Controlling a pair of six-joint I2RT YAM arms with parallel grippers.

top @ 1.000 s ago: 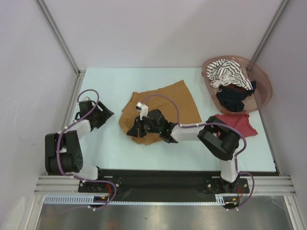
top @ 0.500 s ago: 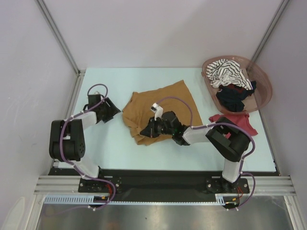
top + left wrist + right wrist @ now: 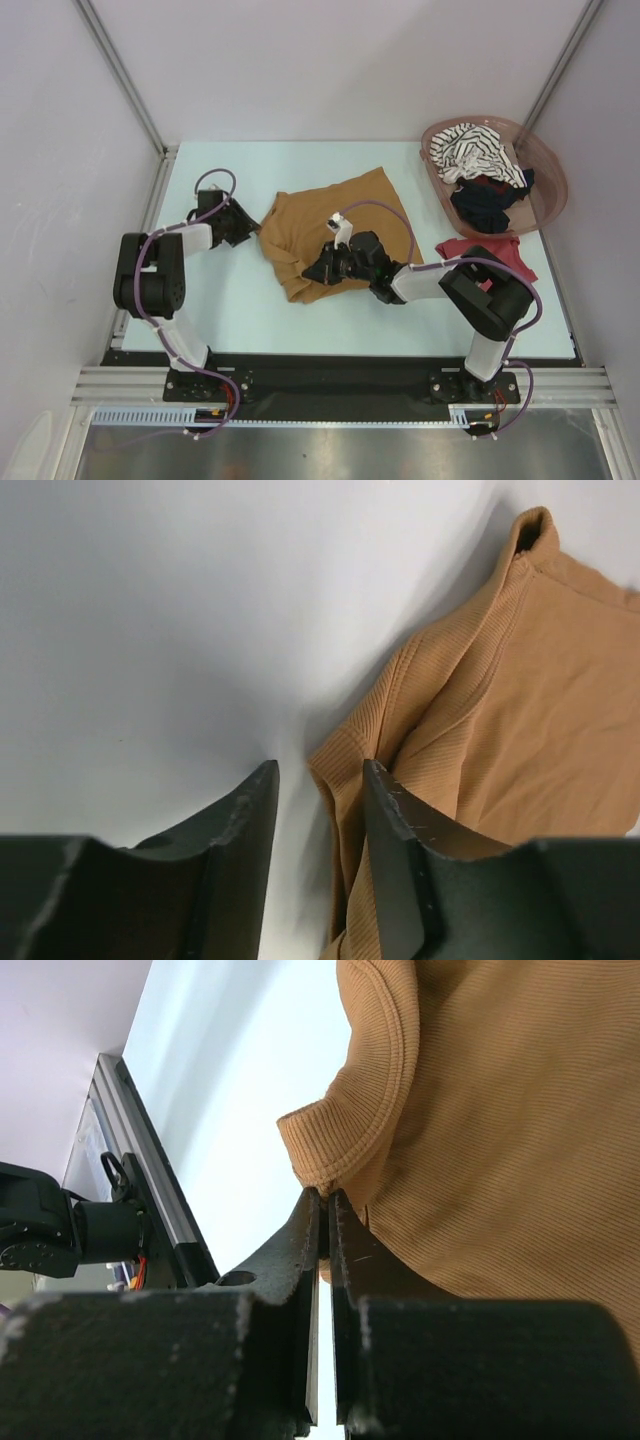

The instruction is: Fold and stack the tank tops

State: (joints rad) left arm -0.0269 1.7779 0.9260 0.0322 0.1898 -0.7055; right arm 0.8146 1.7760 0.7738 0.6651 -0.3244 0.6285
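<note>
The left fingers (image 3: 245, 810) hang low over the counter (image 3: 230, 300) at the mustard top's (image 3: 330, 215) left edge. They stand spread, and a ribbed hem of the top lies in the gap, close against the right-hand finger; the fingers have not pinched it. The mustard top lies rumpled at mid-counter, its left side bunched into folds and its far right part flat. The right fingers (image 3: 300, 1250) are at its near edge, pressed together and pinching a curled bit of hem at their tips. To the right, a red top (image 3: 500, 255) lies on the counter, partly hidden by the right arm, just in front of the basket (image 3: 553, 185). In the basket at the far right corner, a striped top (image 3: 478, 150) is heaped at the far end and a black top (image 3: 485, 205) at the near end.
</note>
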